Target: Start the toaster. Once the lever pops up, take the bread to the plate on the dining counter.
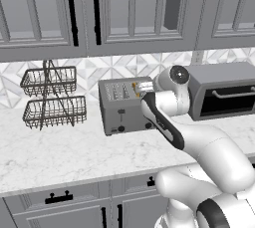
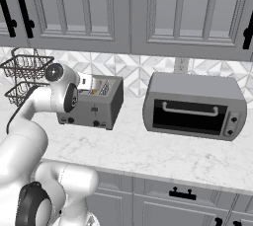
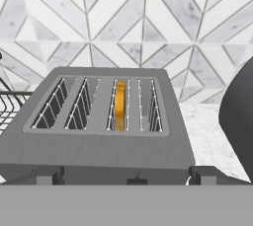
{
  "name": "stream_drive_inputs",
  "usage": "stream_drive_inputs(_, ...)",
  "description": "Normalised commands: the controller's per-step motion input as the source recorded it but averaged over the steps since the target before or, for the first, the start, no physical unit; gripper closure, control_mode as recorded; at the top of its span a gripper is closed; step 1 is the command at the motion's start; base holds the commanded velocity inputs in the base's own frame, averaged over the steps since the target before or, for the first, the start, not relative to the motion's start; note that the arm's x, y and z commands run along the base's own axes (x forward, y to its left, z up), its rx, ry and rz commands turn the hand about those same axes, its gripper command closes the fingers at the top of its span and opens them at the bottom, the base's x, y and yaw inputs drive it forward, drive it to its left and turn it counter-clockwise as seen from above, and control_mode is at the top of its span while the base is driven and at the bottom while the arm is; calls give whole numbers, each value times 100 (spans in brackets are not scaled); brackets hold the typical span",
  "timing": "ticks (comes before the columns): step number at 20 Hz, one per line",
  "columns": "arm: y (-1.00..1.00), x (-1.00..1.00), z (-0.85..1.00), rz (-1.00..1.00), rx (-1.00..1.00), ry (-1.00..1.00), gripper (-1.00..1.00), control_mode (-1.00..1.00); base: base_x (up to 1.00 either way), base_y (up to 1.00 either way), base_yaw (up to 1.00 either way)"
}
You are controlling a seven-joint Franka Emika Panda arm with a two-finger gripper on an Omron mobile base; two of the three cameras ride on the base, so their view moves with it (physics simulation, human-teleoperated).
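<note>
Carefully, I hover in front of the toaster [image 3: 106, 121], aiming my spread fingers [image 3: 49, 175] forward toward the lever.

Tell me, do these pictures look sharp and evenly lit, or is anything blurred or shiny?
Left base view: flat, even light, the toaster soft-edged and faintly pixelated. Right base view: the toaster oven has a dark glass door with no glare. Hand view: crisp, the bread glowing orange in its slot; shadows are barely there.
</note>
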Motion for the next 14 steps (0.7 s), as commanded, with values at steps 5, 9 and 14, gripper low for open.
stream_drive_inputs(5, 0, 0, 0, 0, 0, 0, -100, -100, 0, 0, 0)
stream_drive_inputs(9, 0, 0, 0, 0, 0, 0, -100, -100, 0, 0, 0)
stream_drive_inputs(14, 0, 0, 0, 0, 0, 0, -100, -100, 0, 0, 0)
